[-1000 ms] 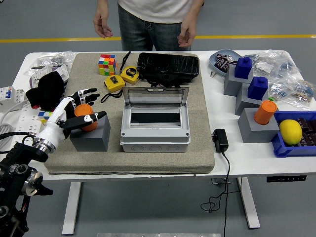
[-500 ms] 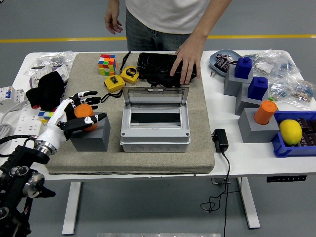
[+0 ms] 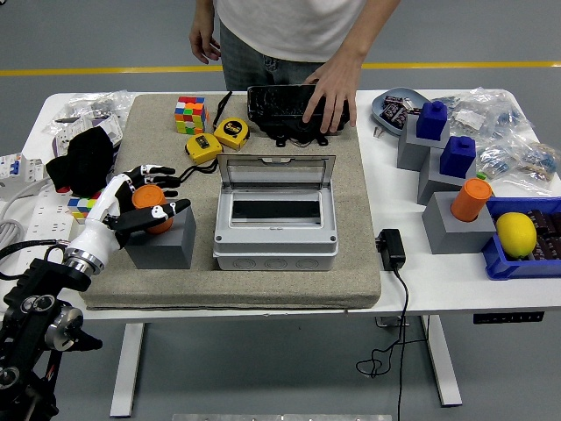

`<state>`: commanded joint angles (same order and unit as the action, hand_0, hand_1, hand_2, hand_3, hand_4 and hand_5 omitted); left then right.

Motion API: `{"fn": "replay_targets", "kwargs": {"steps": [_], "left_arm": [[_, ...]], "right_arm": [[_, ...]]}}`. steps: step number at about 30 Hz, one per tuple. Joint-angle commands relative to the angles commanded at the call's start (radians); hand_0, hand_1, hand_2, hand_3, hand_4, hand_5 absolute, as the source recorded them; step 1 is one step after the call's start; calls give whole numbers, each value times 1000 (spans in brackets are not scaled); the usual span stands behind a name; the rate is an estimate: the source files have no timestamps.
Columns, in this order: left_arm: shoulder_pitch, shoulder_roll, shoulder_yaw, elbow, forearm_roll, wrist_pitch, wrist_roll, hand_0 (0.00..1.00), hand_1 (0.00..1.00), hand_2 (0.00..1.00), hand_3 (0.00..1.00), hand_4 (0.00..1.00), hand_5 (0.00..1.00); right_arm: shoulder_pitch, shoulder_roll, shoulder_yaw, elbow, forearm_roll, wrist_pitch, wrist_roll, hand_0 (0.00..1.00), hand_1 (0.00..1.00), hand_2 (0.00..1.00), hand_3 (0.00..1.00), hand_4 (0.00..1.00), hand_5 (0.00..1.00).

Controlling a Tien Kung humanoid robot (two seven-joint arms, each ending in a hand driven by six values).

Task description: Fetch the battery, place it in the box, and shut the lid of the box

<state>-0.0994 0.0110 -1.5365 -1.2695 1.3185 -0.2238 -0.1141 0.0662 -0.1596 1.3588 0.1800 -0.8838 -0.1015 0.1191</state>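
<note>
Near the bench's [image 3: 412, 289] left edge, my left hand [image 3: 131, 206] has its fingers [image 3: 162, 210] curled around the orange battery [image 3: 151, 203], which sits atop the grey block [image 3: 161, 239]. Beside it stands the box [image 3: 275, 226], lid [image 3: 277, 167] raised. At the far edge, a person's hand [image 3: 331, 90] presses on the black case [image 3: 285, 110].

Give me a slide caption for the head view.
Left hand grips orange battery on grey block; box open.

Glossy black case [image 3: 298, 107]; rough cloth mat [image 3: 359, 219]; plastic box [image 3: 275, 230].
</note>
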Motion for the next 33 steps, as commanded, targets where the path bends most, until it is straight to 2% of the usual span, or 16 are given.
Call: {"fn": "replay_targets", "kwargs": {"steps": [8,9,14,15,20,21,26,27,33], "left_arm": [[2,-4,3,-2,18,-3,3,591,620,537,552,998,2],[2,-4,4,-3,22,-4,5,675,714,574,589,991,2],[4,-4,4,-8,36,10,7,675,714,574,589,991,2],[4,-4,5,-8,38,12,7,634,711,558,569,916,2],[5,-4,10,-9,38,24,8,634,711,558,569,916,2],[5,-4,12,-9,39,28,7,591,600,534,548,886,2],[5,-7,17,-5,38,40,2,591,600,534,548,886,2],[5,-8,18,-4,39,47,0,537,551,495,517,883,2],[5,-9,21,-3,38,58,-3,518,547,483,509,886,2]], "right_arm": [[3,-1,2,0,1,0,1,917,886,828,852,998,998],[3,-1,2,0,1,0,1,917,886,828,852,998,998],[3,0,5,0,0,0,1,917,886,828,852,998,998],[3,0,6,0,0,0,1,917,886,828,852,998,998],[3,-1,9,0,0,1,2,917,886,828,852,998,998],[3,-1,11,0,-1,1,2,918,886,828,852,998,998],[3,-1,17,0,-4,1,2,918,886,828,852,998,998],[3,-1,19,0,-5,0,2,918,886,828,852,998,998],[5,-2,25,0,-6,1,3,918,886,828,851,998,998]]}}
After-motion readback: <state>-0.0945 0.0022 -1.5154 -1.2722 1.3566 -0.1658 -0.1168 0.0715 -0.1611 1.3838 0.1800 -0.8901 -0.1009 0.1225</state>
